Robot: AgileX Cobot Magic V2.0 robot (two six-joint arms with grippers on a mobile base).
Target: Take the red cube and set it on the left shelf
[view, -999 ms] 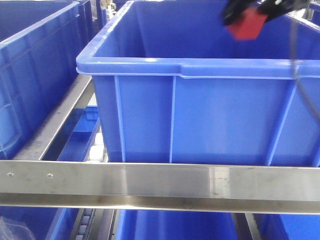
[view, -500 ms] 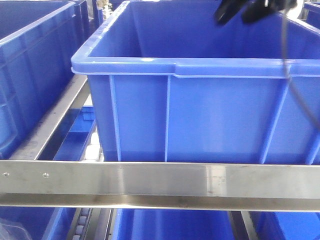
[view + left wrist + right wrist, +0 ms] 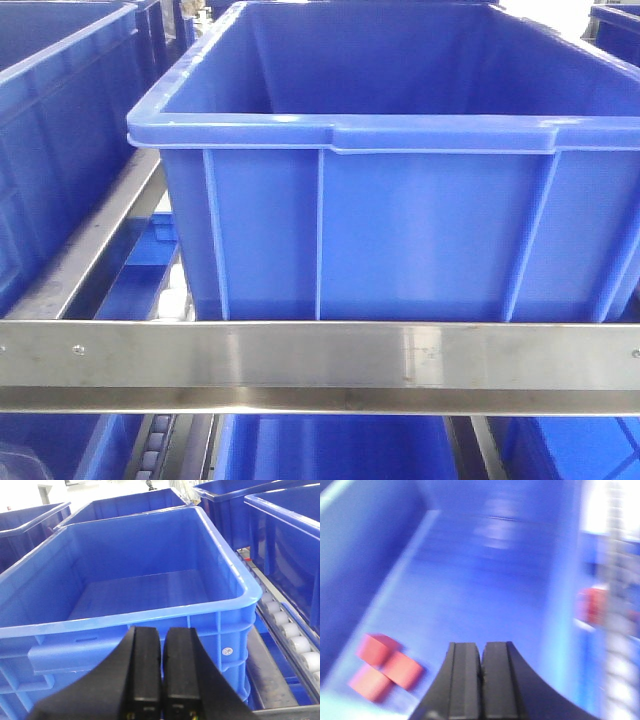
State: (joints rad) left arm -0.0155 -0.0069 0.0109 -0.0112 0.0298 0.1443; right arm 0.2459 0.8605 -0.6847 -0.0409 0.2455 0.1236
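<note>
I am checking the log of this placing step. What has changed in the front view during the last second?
A second ago a gripper held the red cube above the far right part of the blue crate. Half a second ago the jaws showed without the cube, and now no gripper shows in the front view. The crate also sits slightly further left in the picture. The steel front rail looks the same.

Bright white wall behind rows of blue crates; strong backlight.

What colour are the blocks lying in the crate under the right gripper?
Red blocks, blurred, clearest in the right wrist view.
</note>
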